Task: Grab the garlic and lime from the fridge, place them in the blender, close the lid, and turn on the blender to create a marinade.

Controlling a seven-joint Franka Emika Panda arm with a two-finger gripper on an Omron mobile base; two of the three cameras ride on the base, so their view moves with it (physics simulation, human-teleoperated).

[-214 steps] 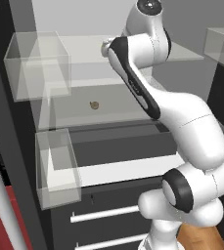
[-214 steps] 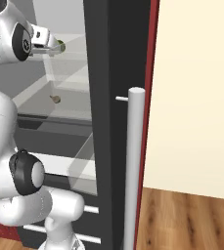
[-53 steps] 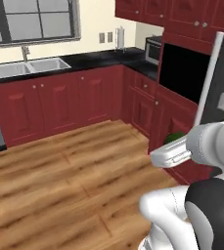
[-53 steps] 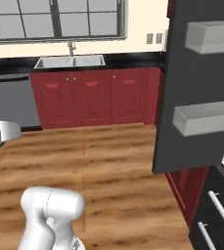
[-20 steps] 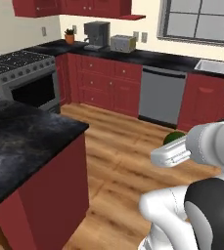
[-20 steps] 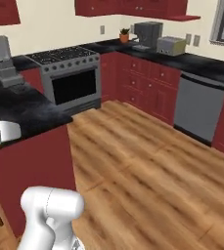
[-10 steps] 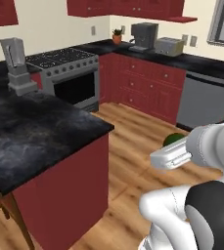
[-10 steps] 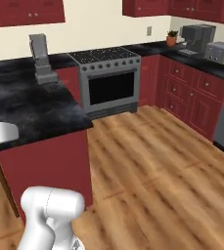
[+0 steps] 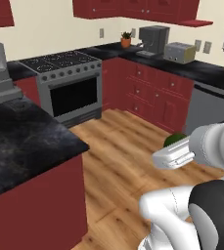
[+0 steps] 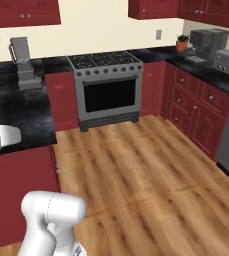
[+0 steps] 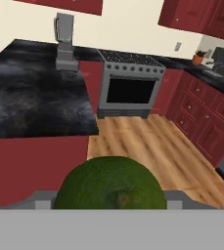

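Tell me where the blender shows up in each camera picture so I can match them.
Left base view: blender at far left, on the black counter.
Right base view: blender upper left, left of the stove.
Hand view: blender top, left of centre.
Shared landmark: the stove beside it.

The lime [image 11: 108, 183] is a dark, mottled olive green with a small brownish dimple, set against the warm honey-brown planks of the wooden floor [image 10: 146, 170]. The bench [image 9: 20, 141] top is black, marbled with cloudy grey swirls, over deep red cabinet fronts [image 9: 35, 205], and at its far edge the blender [image 11: 64, 41] is plain grey with a paler, see-through grey jar. The stove [image 10: 108, 90] is silver-grey with a black oven window, the wall cream, and a small green plant sits in an orange pot [image 9: 126, 39].
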